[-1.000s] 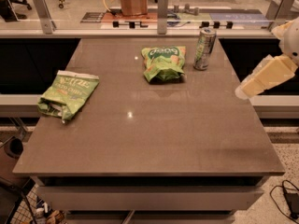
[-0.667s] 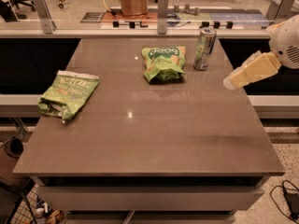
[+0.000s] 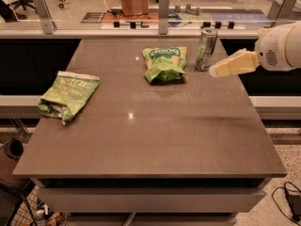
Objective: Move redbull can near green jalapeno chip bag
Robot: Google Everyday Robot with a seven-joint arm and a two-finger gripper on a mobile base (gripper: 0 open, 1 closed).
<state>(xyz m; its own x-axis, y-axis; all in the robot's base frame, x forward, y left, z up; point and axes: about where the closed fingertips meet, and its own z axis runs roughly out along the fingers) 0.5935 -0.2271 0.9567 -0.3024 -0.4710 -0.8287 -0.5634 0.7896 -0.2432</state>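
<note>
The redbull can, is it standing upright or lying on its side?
Upright: the redbull can stands on its base on the table, silver lid on top. The gripper is close beside it.

Just the one camera here, parked high up off the near edge of the bench (image 3: pixel 141 140) and tilted down across it. You get the whole top, the front lip and a bit of floor on either side. It faces the rail (image 3: pixel 94 32) along the bench's far edge. Mid-range, no close-up. The gripper (image 3: pixel 218 70) hangs over the bench's far right corner area.
</note>
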